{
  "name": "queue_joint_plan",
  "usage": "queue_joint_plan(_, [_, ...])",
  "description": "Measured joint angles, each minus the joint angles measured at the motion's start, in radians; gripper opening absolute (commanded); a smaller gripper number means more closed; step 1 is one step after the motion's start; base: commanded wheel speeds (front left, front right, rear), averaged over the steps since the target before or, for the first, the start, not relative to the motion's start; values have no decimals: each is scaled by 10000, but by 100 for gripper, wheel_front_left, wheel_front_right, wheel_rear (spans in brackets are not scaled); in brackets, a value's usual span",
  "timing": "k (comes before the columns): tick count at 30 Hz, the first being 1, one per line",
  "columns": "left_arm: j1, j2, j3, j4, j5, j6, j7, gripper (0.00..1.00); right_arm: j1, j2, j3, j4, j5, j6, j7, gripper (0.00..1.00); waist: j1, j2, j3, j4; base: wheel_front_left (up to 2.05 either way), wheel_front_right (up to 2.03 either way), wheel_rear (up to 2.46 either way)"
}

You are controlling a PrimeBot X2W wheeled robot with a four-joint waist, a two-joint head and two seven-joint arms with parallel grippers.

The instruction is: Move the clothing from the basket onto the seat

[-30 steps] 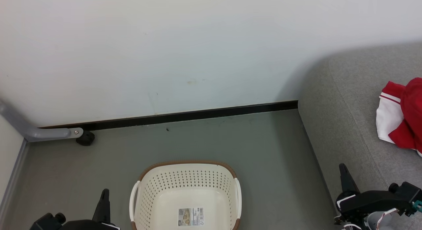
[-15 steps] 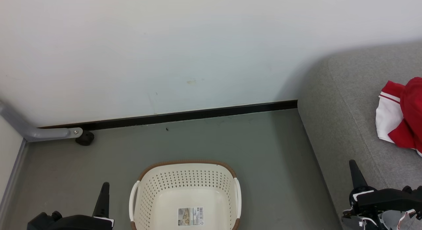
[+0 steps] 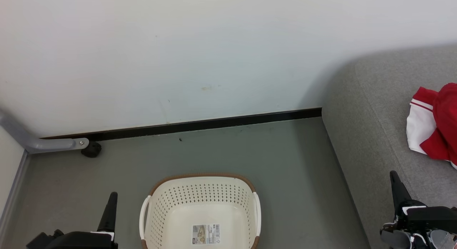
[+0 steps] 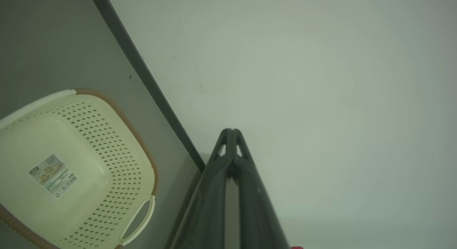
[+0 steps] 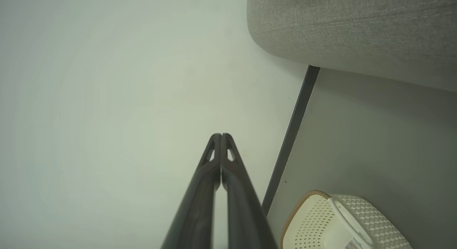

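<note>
The red-and-white clothing (image 3: 437,131) lies on the grey sofa (image 3: 371,127). The laundry basket (image 3: 200,195) stands on the floor (image 3: 285,163) between the left end effector (image 3: 113,197) and the right end effector (image 3: 393,175), each with its fingers pressed together.

A plain white wall (image 3: 178,45) with faint marks stands at the far side. A thin black skirting strip (image 3: 200,124) runs along its foot above a smooth grey-green floor (image 3: 285,163). At far left, a grey metal leg (image 3: 53,144) ends on a small black castor (image 3: 91,149). On the right, a light-grey fabric-upholstered sofa (image 3: 364,134) meets the wall with its rounded corner. The light is soft and even.
</note>
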Motion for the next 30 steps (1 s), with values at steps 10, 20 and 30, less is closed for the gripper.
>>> queue_joint_plan(10, [-68,-132,284,-151,-1097,-167,355,0,18,13,-449,-219,1354,157,353,0,0,0,12,-12,0,0,0])
queue_joint_plan(20, [-162,-251,430,-230,-1582,-253,512,0,44,21,-663,-357,1956,244,514,0,0,0,17,-18,0,0,0])
queue_joint_plan(30, [-162,-257,430,-234,-1676,-253,512,0,46,21,-665,-362,1956,244,514,0,-1,0,17,-18,0,0,0])
